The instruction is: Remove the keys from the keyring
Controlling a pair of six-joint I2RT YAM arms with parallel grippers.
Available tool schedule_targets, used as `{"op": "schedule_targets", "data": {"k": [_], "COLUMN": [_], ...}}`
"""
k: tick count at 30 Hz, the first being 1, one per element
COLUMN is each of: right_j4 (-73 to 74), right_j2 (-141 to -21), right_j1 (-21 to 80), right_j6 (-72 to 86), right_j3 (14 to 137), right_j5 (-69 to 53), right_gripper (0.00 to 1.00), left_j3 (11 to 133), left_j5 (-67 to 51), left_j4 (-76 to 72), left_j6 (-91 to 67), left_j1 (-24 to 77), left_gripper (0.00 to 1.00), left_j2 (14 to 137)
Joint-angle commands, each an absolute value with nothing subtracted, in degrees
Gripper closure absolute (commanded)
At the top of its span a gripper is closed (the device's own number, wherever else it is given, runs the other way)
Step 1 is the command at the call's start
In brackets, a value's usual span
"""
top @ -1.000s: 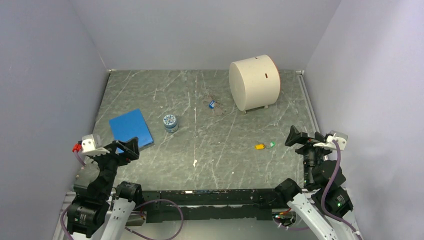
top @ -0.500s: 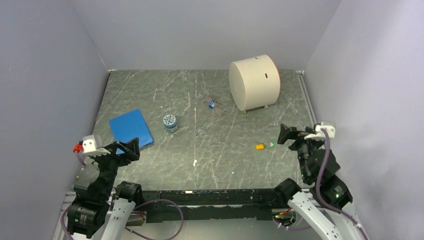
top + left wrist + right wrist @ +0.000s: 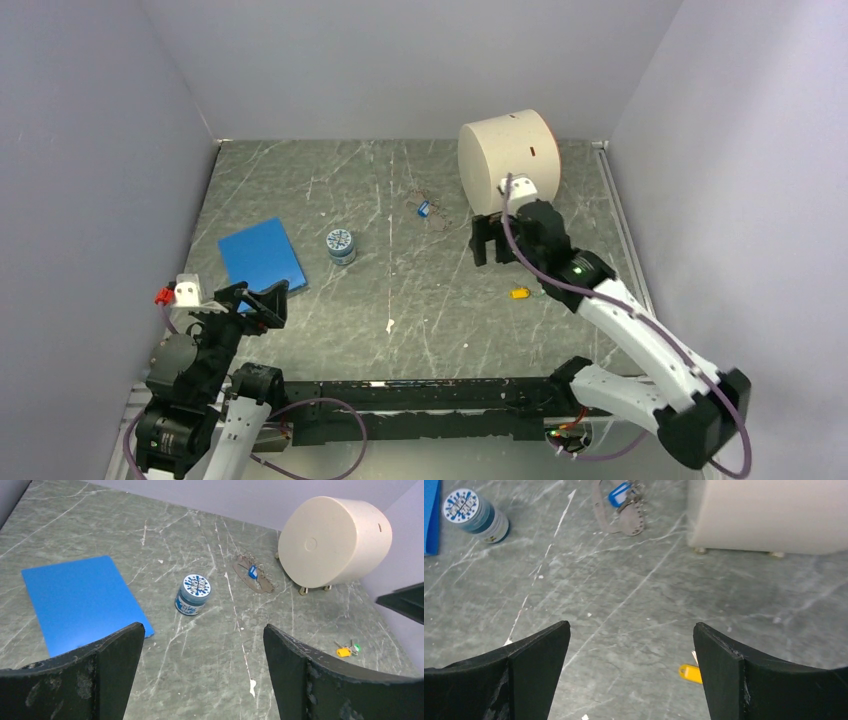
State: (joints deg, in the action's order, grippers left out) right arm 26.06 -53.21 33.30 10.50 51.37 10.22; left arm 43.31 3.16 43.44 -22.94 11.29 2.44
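Note:
The keyring (image 3: 430, 208), a thin dark wire loop, lies flat on the table left of the cream drum, with the blue key (image 3: 424, 209) on it. Both show in the left wrist view (image 3: 255, 576) and in the right wrist view, keyring (image 3: 620, 511) and blue key (image 3: 618, 494). A yellow key (image 3: 520, 293) lies loose further forward, also seen in the right wrist view (image 3: 690, 673). A green key (image 3: 356, 648) lies beside it. My right gripper (image 3: 488, 243) is open and empty above the table between keyring and yellow key (image 3: 630, 627). My left gripper (image 3: 262, 300) is open and empty at the near left (image 3: 204, 627).
A cream drum (image 3: 508, 162) on small feet stands at the back right. A small blue-patterned jar (image 3: 341, 244) stands left of centre, a blue pad (image 3: 262, 257) to the left of it. A white scrap (image 3: 389, 325) lies near the front. Grey walls enclose three sides.
My right arm has swung from the right edge out over the table, its gripper now near the drum and the keyring. The left arm has shifted only slightly.

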Motion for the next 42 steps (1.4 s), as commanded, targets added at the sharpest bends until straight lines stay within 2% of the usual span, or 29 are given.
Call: {"op": "schedule_targets", "data": {"k": [1, 7, 16, 19, 33, 42], "right_j4": [16.07, 11.06, 9.16, 9.02, 11.82, 10.25], "right_j2": [-62.54, -80.78, -107.63, -113.34, -123.93, -123.43], "right_j1": [34.08, 34.63, 34.89, 35.07, 35.14, 35.48], "right_j6": [10.07, 8.74, 9.49, 9.99, 7.98, 8.64], "right_j3": [56.3, 65.5, 80.79, 83.83, 90.21, 83.03], "right_j5": [3.2, -0.88, -6.27, -6.43, -4.83, -2.38], "right_gripper": [0.04, 0.05, 0.15, 0.18, 0.39, 0.45], "left_j3": [42.98, 42.97, 42.65, 42.63, 42.45, 42.37], "left_j5": [0.64, 0.77, -0.46, -0.83, -1.49, -2.11], "left_j4": [40.63, 40.76, 40.1, 40.01, 39.81, 39.54], "left_j6": [-21.12, -20.92, -20.47, -20.36, -20.06, -19.97], "left_j1": [11.25, 11.08, 9.8, 9.45, 8.66, 8.44], "left_gripper": [0.06, 0.06, 0.06, 0.06, 0.06, 0.06], "left_j2": [1.8, 1.62, 2.3, 2.42, 2.48, 2.67]}}
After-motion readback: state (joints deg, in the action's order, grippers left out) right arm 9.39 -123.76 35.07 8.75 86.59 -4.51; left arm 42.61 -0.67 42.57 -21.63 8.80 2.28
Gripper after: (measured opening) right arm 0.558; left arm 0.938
